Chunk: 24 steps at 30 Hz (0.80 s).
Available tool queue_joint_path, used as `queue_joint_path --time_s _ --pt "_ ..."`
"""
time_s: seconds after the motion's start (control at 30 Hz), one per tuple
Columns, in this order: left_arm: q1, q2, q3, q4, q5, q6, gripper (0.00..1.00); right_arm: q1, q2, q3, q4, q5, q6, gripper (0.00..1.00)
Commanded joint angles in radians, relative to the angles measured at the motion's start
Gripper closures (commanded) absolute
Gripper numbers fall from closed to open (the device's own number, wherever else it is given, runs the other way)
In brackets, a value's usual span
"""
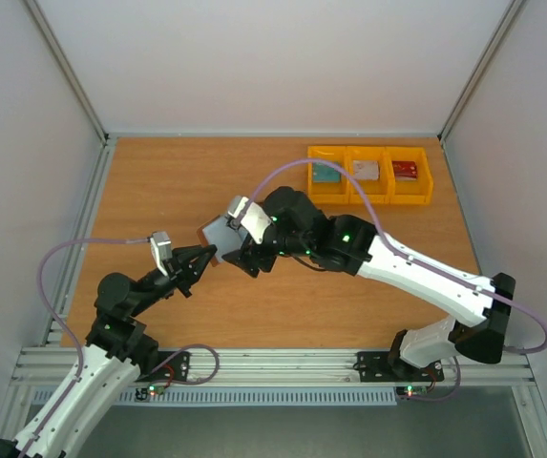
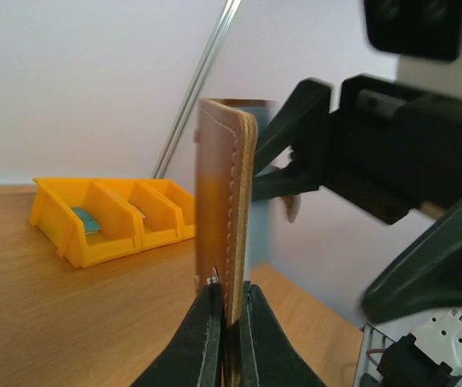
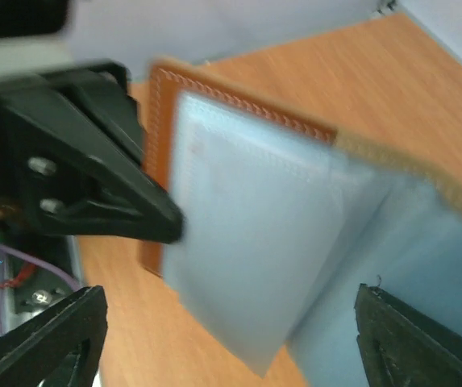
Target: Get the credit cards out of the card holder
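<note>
- Card holder (image 1: 219, 231): brown leather, blue-grey lining, held up off the table (image 1: 158, 181). It is well left of the yellow bins (image 1: 368, 196) and nearer the arm bases than they are.
- Left gripper (image 1: 206, 254): fingers (image 2: 206, 339) pinched narrow on the bottom edge of the card holder (image 2: 224, 201). In the left wrist view the leather stands upright, stitched edge toward the camera.
- Right gripper (image 1: 241, 260): on the bins' side of the card holder, close against it. In its own wrist view the fingers (image 3: 53, 339) stand wide at either edge of the picture, not gripping anything.
- The right wrist view shows the card holder (image 3: 255, 242) open, lining and pockets facing the camera, one flap hanging between the wide fingers. The view is blurred, so I cannot tell what the pockets hold.
- Left gripper (image 3: 93, 185) shows there as a black wedge on the leather's left edge.
- Yellow bins: three compartments in a row at the table's far side.
- Teal card (image 1: 326, 173): in the bins' left compartment, also seen from the left wrist (image 2: 85, 219).
- Whitish card (image 1: 366, 170): in the middle compartment.
- Red card (image 1: 406, 170): in the right compartment.
- All three cards are well apart from the card holder.
</note>
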State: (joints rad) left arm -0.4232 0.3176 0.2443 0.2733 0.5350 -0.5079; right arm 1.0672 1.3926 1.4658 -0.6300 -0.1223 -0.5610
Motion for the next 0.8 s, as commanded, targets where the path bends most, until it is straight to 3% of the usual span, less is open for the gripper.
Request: queue_joint_path --time_s 0.0,0.3,0.37,0.43,0.53,0.63,0.77 --pt "-0.003 -0.011 -0.006 0.048 -0.001 0.003 1.0 0.007 0.056 -0.03 0.056 0.18 0.027 0.09" --pt "-0.003 -0.017 -0.009 0.088 0.069 -0.012 1.0 0.001 0.134 -0.032 0.145 0.218 0.034 0.12" --pt "-0.004 -0.016 -0.009 0.094 0.082 -0.016 1.0 -0.007 0.152 -0.032 0.17 0.218 0.054 0.21" --pt "-0.003 -0.016 -0.008 0.095 0.088 -0.019 1.0 -0.018 0.154 -0.038 0.192 0.231 0.081 0.42" --pt "-0.003 -0.021 -0.008 0.094 0.088 -0.018 1.0 -0.05 0.131 -0.065 0.215 0.25 0.118 0.61" --pt "-0.003 -0.023 -0.008 0.088 0.082 -0.014 1.0 -0.098 0.091 -0.093 0.201 0.238 0.15 0.67" --pt "-0.003 -0.018 -0.008 0.085 0.069 -0.014 1.0 -0.194 0.016 -0.145 0.159 0.216 0.2 0.67"
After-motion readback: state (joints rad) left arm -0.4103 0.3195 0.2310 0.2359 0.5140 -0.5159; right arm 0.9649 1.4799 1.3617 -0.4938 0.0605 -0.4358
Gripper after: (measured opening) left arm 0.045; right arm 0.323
